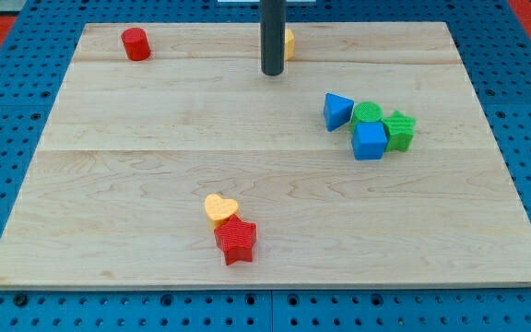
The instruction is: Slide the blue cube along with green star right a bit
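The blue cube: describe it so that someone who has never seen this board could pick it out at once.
Look at the wooden board and go to the tight cluster of four blocks near the view's right edge. The blue cube is the bottom one of that cluster, with the green star touching its right side. Unlike the other blue block, the blue triangle at the cluster's left, it has square faces.

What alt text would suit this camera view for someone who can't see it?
A dark rod's tip rests near a wooden board's top edge, far from a right-side cluster: blue cube touching green star, a green round block and a blue triangular block.
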Controlling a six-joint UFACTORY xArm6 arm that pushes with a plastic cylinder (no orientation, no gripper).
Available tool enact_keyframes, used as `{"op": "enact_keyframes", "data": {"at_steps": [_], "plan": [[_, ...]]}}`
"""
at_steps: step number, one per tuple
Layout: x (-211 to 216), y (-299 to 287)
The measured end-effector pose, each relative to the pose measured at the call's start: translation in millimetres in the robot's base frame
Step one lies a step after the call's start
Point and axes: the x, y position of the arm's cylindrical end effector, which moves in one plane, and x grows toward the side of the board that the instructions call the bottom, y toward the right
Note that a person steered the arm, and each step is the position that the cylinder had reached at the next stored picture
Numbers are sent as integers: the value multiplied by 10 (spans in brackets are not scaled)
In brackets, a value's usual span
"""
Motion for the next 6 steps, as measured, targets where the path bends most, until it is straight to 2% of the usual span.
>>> {"op": "enact_keyframes", "data": {"at_steps": [2, 3, 6], "plan": [[1058, 26], [1086, 519], [1143, 1444]]}}
